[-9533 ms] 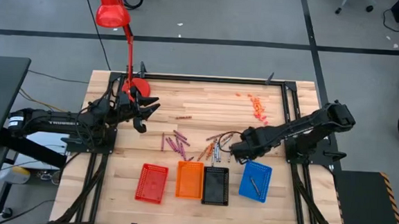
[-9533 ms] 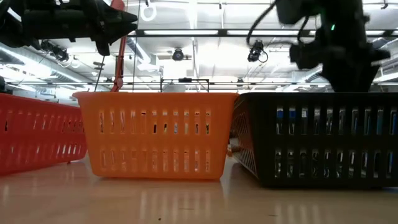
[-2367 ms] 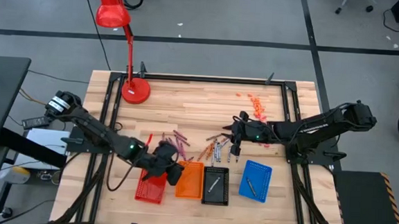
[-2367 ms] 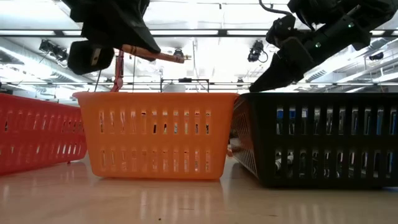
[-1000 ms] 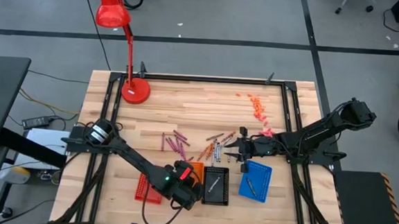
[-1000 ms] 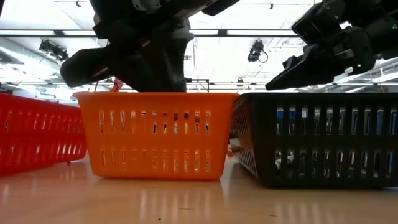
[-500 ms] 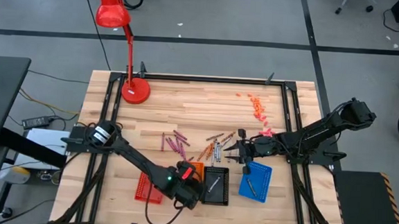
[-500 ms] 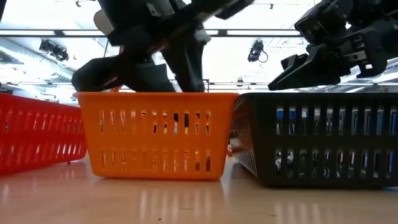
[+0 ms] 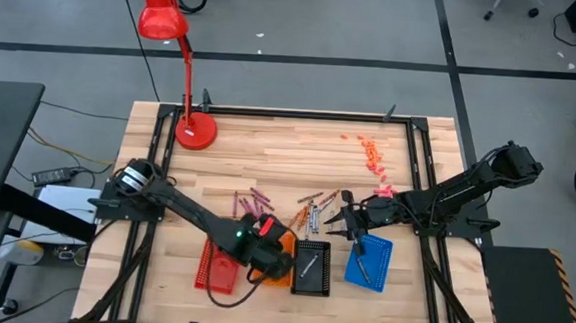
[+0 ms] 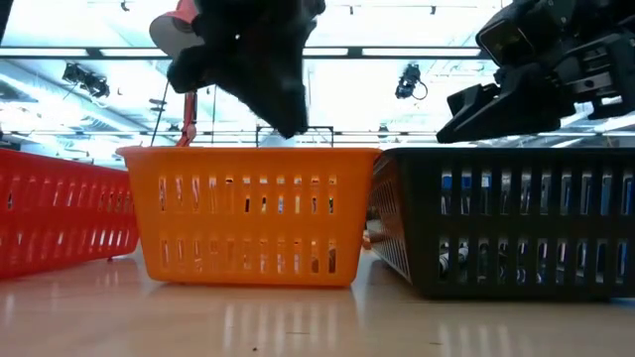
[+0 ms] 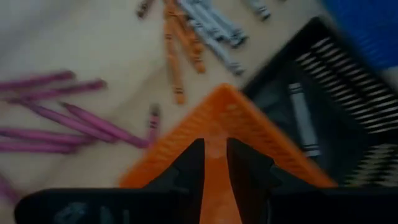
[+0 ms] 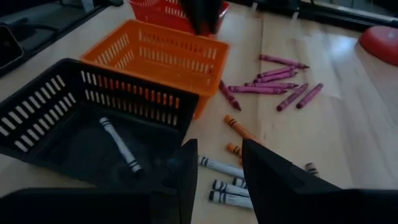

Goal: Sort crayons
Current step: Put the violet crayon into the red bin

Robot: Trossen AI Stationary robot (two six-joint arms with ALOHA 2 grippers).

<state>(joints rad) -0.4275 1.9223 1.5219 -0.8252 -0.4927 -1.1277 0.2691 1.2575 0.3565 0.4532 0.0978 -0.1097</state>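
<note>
My left gripper [image 9: 271,249] hangs above the orange tray [image 9: 283,269], fingers slightly apart with nothing between them; the left wrist view shows the tray's far corner [image 11: 224,99] below it. My right gripper [image 9: 332,221] is open and empty, low over the loose crayons by the black tray's far edge. Maroon-purple crayons [image 9: 250,204] and orange-brown and grey-white crayons [image 9: 310,215] lie flat on the table. One grey-white crayon [image 12: 118,144] lies in the black tray [image 9: 311,267], and a bluish one [image 9: 363,267] in the blue tray [image 9: 367,259].
The red tray [image 9: 216,269] stands left of the orange tray, all trays in a row near the front edge. A red desk lamp [image 9: 188,75] stands at the far left. Tiny pink and orange bits [image 9: 372,155] lie at the far right.
My left gripper has come down from near the lamp to above the orange tray, toward the table's front edge. My right gripper has moved a short way across and risen slightly.
</note>
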